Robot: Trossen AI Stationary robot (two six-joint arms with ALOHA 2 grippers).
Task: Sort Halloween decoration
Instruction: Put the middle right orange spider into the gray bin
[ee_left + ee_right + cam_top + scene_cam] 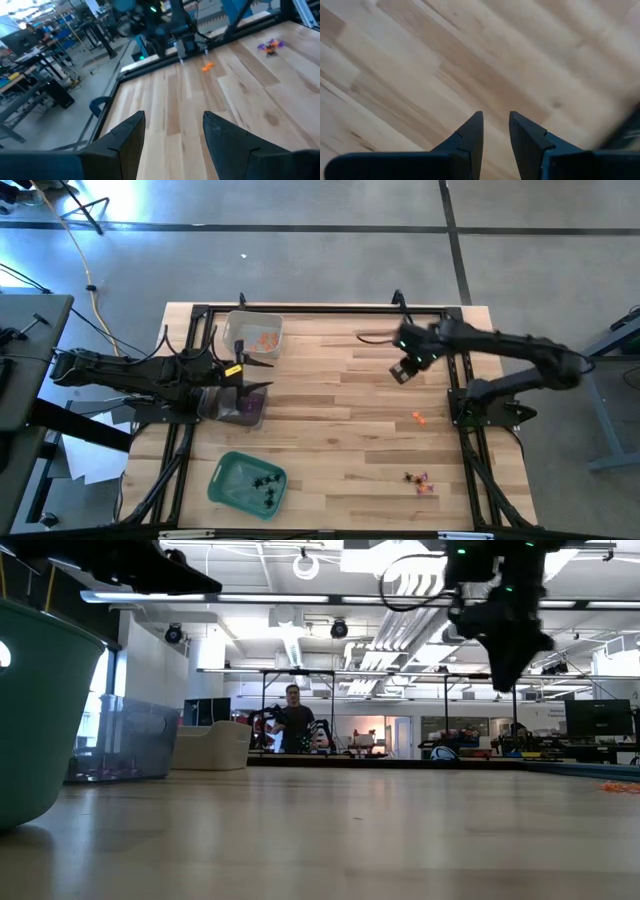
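Observation:
Loose trinkets lie on the wood table: one orange trinket (418,418) near the right side and a small orange, purple and black cluster (418,480) toward the near right; both also show in the left wrist view (207,66) (270,46). My left gripper (258,385) is open and empty, level, over the clear tray with purple pieces (240,407); its fingers show apart in the left wrist view (172,127). My right gripper (403,370) hangs above bare table at the far right, its fingers (495,127) a little apart with nothing between them.
A whitish tray with orange pieces (256,337) stands at the far left. A green tray with black spiders (247,482) stands at the near left and fills the low view's left edge (40,710). A person (295,720) stands far behind the table. Bare wood lies mid-table.

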